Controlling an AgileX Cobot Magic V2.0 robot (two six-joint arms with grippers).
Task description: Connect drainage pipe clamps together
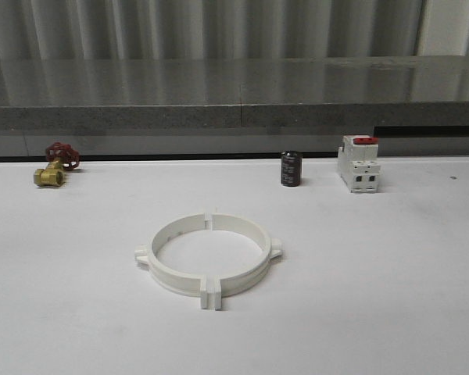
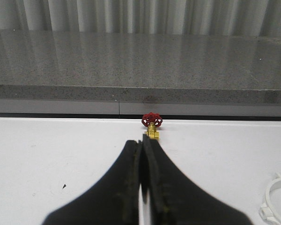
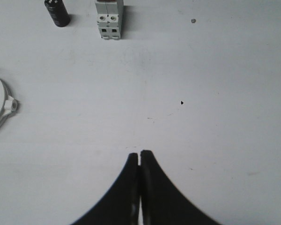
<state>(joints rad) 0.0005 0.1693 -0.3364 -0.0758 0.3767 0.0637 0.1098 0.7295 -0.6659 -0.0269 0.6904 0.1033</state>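
Note:
The two white drainage pipe clamps lie flat in the middle of the white table, set end to end as one wide ring, their end tabs meeting at the near and far sides. An edge of the ring appears in the left wrist view and in the right wrist view. My left gripper is shut with nothing held, above bare table and off to the ring's left. My right gripper is shut too, empty, over bare table to the ring's right.
A brass valve with a red handwheel sits at the back left. A black cylinder and a white breaker with a red top stand at the back right. A grey stone ledge runs behind the table.

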